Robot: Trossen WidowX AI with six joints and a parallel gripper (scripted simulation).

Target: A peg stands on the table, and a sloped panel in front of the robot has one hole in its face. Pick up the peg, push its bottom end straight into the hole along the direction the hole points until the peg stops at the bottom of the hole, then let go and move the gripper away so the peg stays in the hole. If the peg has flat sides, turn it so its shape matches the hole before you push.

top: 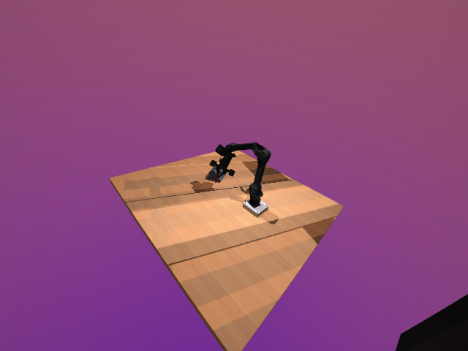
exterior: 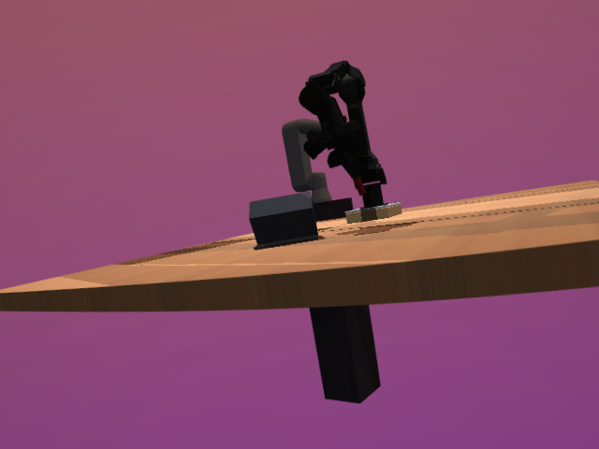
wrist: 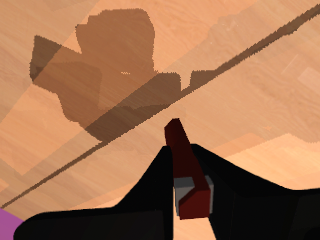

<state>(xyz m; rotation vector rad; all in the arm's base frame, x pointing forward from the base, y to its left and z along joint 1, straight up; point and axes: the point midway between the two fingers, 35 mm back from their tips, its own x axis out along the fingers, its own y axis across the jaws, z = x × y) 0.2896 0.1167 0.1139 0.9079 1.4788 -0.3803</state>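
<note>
My gripper (top: pixel 219 174) (exterior: pixel 357 178) (wrist: pixel 179 151) is shut on the red peg (top: pixel 216 178) (exterior: pixel 359 185) (wrist: pixel 186 157). The peg has flat sides and is held tilted in the air, its far end sticking out beyond the fingertips. The dark grey block with the sloped panel (top: pixel 210 175) (exterior: pixel 283 226) stands on the table. In the exterior view the peg is above and to the right of the block, apart from it in that view. In the top view the gripper partly covers the block. The hole cannot be seen in any view, and the wrist view does not show the block.
The wooden table (top: pixel 227 264) (exterior: pixel 435 261) carries the arm's white-topped base (top: pixel 260 207) (exterior: pixel 394 209). A grey curved arm-like shape (exterior: pixel 296 156) stands behind the block in the exterior view. Arm shadows lie on the table in the wrist view.
</note>
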